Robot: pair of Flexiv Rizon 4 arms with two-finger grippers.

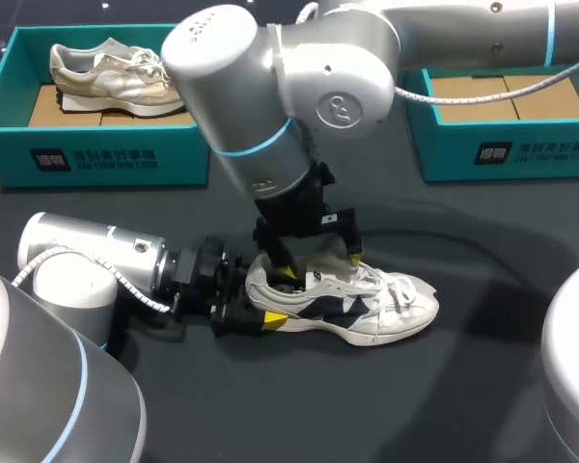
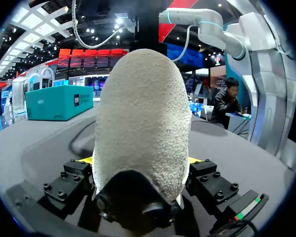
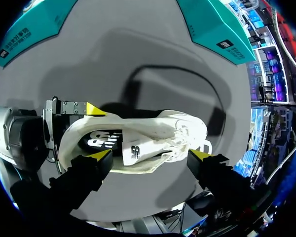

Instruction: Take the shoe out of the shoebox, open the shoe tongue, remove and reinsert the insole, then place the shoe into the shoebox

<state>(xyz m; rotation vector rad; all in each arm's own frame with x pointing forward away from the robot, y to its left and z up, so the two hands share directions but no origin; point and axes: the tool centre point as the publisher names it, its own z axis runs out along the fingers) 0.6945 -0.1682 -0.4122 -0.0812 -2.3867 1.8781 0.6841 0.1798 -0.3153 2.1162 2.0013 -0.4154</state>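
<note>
Left hand (image 1: 259,301) is pinching the shoe (image 1: 357,304) at the heel, one finger each side, held low and level with the counter (image 1: 463,386). In its own wrist view the heel fills everything ahead and only slivers of yellow show either side. We read that as a clamp: it stops the shoe sliding or tipping while the other arm works the opening. Right hand (image 1: 320,264) comes in from above, fingers spread wide along the shoe's length, gripping nothing. One fingertip sits at the collar near the heel, the other at the tongue (image 1: 345,278) end of the opening. We can't tell whether either tip actually touches fabric. Shoe stands on its sole mid-counter, toe to our right, laces (image 1: 398,289) bunched over the forefoot. So it's out of the box, and we judge we're at the tongue/insole step. Insole is visible inside the heel in the right wrist view, so it's in. Further out, right shoebox (image 1: 444,154) at the far right shows no shoe in the part we see, so it's likely the destination. Left shoebox (image 1: 116,159) at the far left holds a second shoe (image 1: 106,72). Both are well apart from the work area, so the arms have room. Risk: a hard upward pull by the right hand could slip the heel out of the clamp.
</note>
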